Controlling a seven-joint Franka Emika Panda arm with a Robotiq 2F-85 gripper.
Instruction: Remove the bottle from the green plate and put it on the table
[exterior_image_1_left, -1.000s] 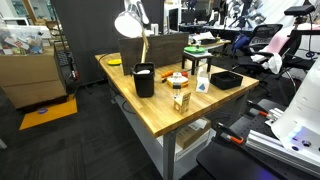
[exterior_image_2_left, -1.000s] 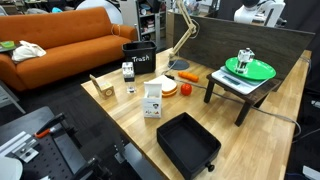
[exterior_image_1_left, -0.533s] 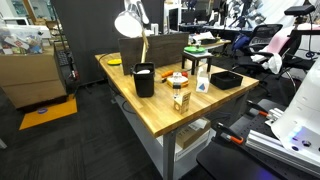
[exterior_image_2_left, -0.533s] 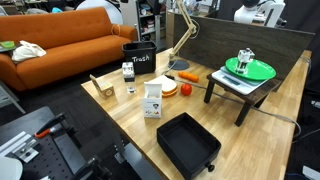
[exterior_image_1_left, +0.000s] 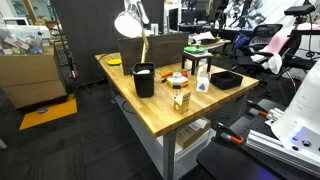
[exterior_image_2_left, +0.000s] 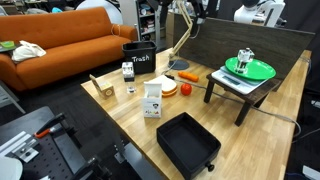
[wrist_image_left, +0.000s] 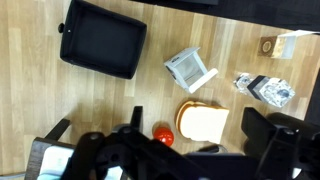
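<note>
Now I am looking down on the tabletop (wrist_image_left: 40, 95) from high above it. In the wrist view, at the far left, a black tray (wrist_image_left: 103, 38) is lying flat on the wood. To the right of it a white carton (wrist_image_left: 190, 70) is sitting, well apart from the tray. Nearer to me a sandwich (wrist_image_left: 203, 122) is resting with a red ball (wrist_image_left: 163, 134) just beside it on its left side. At the right edge a patterned box (wrist_image_left: 262, 89) is lying.

My hand (wrist_image_left: 155, 128) is hanging in the air above these things. The picture of it is blurred, but the fingers are standing wide apart and are gripping nothing; the red ball and the sandwich are showing between them.

In an exterior view, a black bin (exterior_image_2_left: 139, 58) marked "Trash" is standing at the back of the tabletop, toward the left. At the right side the green plate (exterior_image_2_left: 262, 72) is resting on a flat white object on a low black stand (exterior_image_2_left: 232, 88), which is itself standing on the tabletop. The bottle (exterior_image_2_left: 245, 57) is standing upright on the green plate, near its middle.
</note>
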